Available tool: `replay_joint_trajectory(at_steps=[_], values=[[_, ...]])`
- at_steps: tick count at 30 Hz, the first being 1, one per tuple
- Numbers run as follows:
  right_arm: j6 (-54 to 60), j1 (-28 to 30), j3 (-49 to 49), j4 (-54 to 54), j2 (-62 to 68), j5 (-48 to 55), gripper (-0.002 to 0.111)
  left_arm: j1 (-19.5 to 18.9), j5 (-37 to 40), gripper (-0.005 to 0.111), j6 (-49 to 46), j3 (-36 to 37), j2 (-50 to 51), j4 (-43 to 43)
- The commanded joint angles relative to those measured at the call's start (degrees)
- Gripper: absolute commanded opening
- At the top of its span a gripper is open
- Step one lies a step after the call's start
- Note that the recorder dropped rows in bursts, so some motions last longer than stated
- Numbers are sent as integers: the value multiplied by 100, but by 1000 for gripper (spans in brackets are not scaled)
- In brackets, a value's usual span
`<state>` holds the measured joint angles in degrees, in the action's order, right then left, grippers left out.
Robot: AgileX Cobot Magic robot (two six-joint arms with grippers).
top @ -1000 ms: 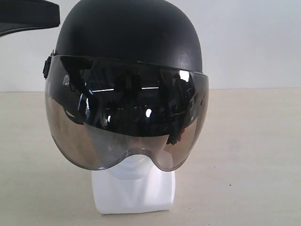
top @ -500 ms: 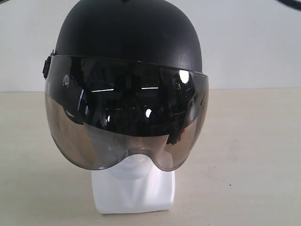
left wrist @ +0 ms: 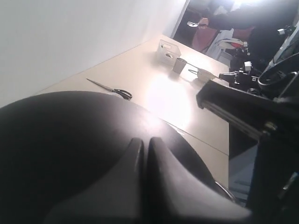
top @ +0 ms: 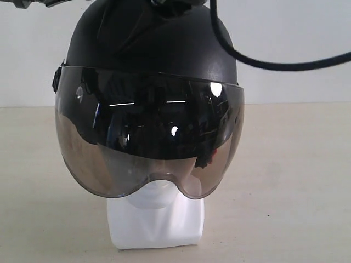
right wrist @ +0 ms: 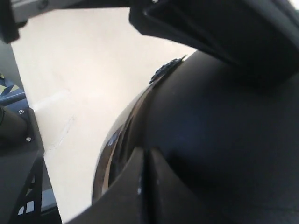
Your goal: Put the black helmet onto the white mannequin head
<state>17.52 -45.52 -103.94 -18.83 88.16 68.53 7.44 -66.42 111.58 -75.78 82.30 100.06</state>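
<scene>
Near: white mannequin head point(top: 156, 219) stands on worktop point(top: 296, 164). Black helmet point(top: 159, 49) is seated over it, visor point(top: 148, 137) covering the face. On the crown: left hand point(left wrist: 144, 142) closed, empty; right hand point(right wrist: 144, 156) likewise.
</scene>
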Motion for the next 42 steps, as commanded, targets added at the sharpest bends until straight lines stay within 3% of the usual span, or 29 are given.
replay_joint_trajectory(at_steps=[1,7,33,42], values=[[-9,-187,-4,236,127,59,0,58,156,4,-68,-41,34,-12],[-201,-562,-4,740,165,58,0,58,156,4,-68,-41,52,-12],[-318,-647,-4,758,184,143,0,58,156,4,51,-41,169,-12],[-318,-647,585,758,171,143,0,58,156,4,51,-41,169,-12]])
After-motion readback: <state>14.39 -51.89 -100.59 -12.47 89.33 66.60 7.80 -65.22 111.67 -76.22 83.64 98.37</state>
